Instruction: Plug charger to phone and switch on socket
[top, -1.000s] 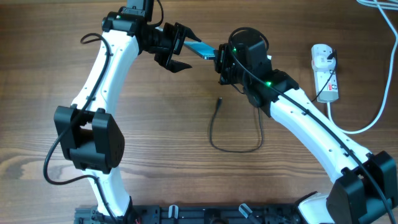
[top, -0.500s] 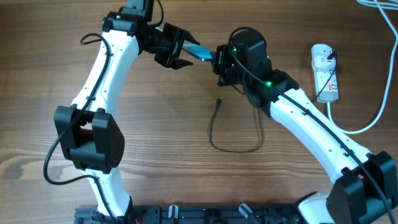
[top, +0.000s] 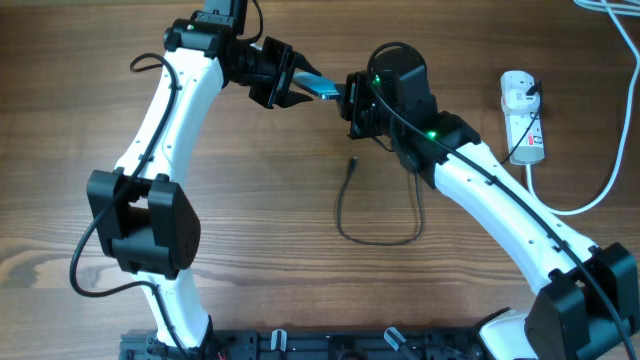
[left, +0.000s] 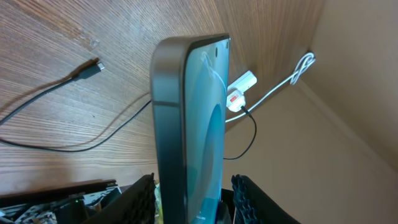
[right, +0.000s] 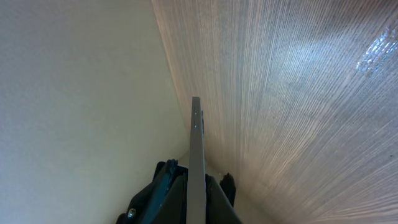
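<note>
Since a second ago the left gripper (top: 297, 85) has stayed where it was, and its jaws have narrowed around the phone's 9 o'clock end. Nothing else on the table (top: 260, 250) has shifted.

Overhead, the phone hangs in the air toward the table's 12 o'clock edge, spanning the gap between the two grippers. In the left wrist view the phone (left: 186, 124) stands on edge between the black fingers (left: 140, 196). One finger lies right against its back, and a thin dark slit shows on the screen side. I cannot tell whether the jaws already press on it.

At the phone's 3 o'clock end the right gripper (top: 352, 98) is clamped on it. In the right wrist view the phone (right: 196, 155) shows as a thin grey edge with the fingers (right: 165, 186) tight against both faces.

The charger (top: 340, 215) lies loose on the wood at 6 o'clock from the right gripper. Its tip points toward 12 o'clock, well apart from the phone, and the cable loops below it.

Far toward 3 o'clock lies the socket (top: 524, 120), with a black plug (top: 528, 93) in its 12 o'clock end. A white cord (top: 600, 195) curves away from it toward 4 o'clock.
</note>
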